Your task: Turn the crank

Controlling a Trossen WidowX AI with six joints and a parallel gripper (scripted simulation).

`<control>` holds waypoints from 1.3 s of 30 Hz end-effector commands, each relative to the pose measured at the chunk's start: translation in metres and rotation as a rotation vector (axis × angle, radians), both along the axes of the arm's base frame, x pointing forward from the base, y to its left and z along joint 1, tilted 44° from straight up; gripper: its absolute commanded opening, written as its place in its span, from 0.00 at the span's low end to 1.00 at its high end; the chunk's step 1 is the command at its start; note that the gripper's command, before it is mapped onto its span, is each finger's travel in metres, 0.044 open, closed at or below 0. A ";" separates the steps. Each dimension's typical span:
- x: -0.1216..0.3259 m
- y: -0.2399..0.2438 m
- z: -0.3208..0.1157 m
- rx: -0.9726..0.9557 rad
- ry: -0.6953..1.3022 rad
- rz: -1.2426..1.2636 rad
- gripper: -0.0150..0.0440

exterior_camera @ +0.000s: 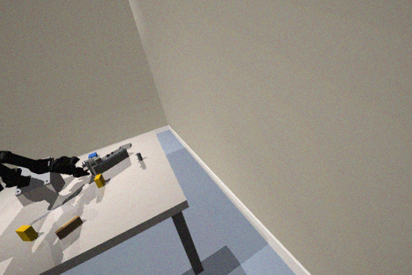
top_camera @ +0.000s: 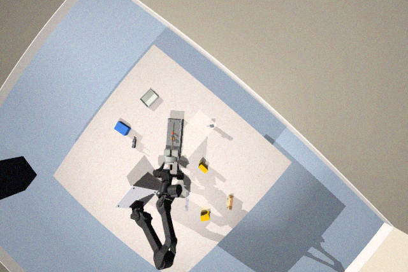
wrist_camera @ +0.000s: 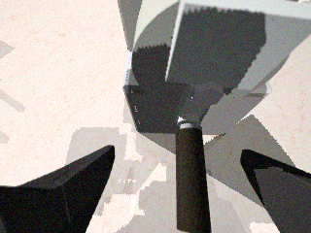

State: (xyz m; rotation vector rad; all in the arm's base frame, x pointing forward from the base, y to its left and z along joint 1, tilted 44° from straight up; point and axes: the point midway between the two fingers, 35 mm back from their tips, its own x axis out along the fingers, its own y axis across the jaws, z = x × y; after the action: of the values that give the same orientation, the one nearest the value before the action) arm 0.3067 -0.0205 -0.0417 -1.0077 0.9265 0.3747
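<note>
Crank handle (wrist_camera: 191, 180): dark, matte cylinder between spread claw (top_camera: 168, 171) (exterior_camera: 87, 169) (wrist_camera: 177, 152) fingers.

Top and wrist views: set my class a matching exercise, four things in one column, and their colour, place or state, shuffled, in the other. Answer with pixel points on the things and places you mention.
1. hand (top_camera: 168, 167) (exterior_camera: 87, 169) (wrist_camera: 177, 152)
2. crank handle (wrist_camera: 190, 180)
3. slide's pointer (top_camera: 173, 133)
4. open-topped tray (top_camera: 141, 99)

A. red
B. fingers spread wide
C. beyond the blue block (top_camera: 122, 128) (exterior_camera: 93, 154), farther from the arm (top_camera: 168, 226) (exterior_camera: 33, 164)
D. between the two fingers, touching neither

Pairs: 1-B, 2-D, 3-A, 4-C
</note>
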 end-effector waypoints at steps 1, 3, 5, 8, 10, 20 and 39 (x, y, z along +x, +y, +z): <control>0.004 0.010 0.014 0.001 -0.019 0.000 1.00; 0.003 0.015 0.019 0.001 -0.019 0.000 1.00; 0.002 0.020 0.024 0.002 -0.020 0.000 1.00; 0.001 0.025 0.030 0.002 -0.020 0.001 1.00; 0.001 0.026 0.031 0.002 -0.020 0.001 1.00; 0.002 0.074 0.073 0.008 -0.005 0.001 1.00; 0.018 0.125 0.104 -0.009 -0.058 -0.132 1.00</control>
State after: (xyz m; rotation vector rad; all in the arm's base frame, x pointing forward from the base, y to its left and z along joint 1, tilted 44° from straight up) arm 0.3155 0.0969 0.0657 -0.9692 0.9353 0.2737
